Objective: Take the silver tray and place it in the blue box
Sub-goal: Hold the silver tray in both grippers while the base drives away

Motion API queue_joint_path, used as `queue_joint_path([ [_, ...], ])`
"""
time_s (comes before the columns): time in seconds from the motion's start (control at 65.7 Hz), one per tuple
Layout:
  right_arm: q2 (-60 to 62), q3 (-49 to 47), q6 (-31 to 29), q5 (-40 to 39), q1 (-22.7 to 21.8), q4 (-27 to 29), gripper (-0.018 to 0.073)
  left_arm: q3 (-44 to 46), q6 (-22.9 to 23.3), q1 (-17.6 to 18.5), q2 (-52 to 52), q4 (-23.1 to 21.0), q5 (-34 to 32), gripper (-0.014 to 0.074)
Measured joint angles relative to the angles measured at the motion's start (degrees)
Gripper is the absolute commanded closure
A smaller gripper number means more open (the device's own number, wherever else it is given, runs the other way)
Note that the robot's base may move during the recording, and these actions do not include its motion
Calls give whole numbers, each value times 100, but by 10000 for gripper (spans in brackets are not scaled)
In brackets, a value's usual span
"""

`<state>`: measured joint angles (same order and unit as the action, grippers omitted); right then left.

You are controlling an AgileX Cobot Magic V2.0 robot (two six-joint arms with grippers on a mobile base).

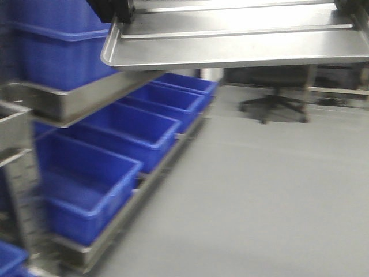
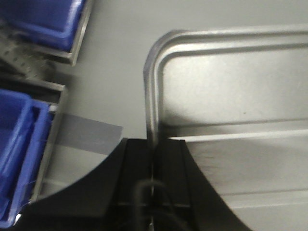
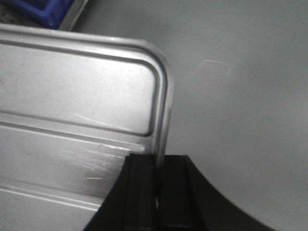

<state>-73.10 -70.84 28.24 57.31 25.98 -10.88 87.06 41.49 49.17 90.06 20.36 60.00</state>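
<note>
Now | silver tray (image 1: 242, 43) held aloft between both grippers | left gripper (image 2: 153, 151) clamped on its left rim | right gripper (image 3: 158, 166) clamped on its right rim | blue box (image 1: 132, 130) on rack (image 1: 75, 95), below-left of left gripper.

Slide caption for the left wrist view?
Left gripper clamps silver tray by its rim over grey floor, blue boxes nearby.

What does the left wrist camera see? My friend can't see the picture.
The left end effector pinches the rim of the silver tray, holding it above a grey floor. At the left, blue boxes sit on a metal rack.
</note>
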Motion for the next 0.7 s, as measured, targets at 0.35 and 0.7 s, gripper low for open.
queue_joint_path([
  [0.35, 0, 0, 0, 0, 0, 0, 500, 0, 0, 0, 0, 0, 0, 701],
  [0.7, 0, 0, 0, 12, 0, 0, 500, 0, 0, 0, 0, -10, 0, 701],
])
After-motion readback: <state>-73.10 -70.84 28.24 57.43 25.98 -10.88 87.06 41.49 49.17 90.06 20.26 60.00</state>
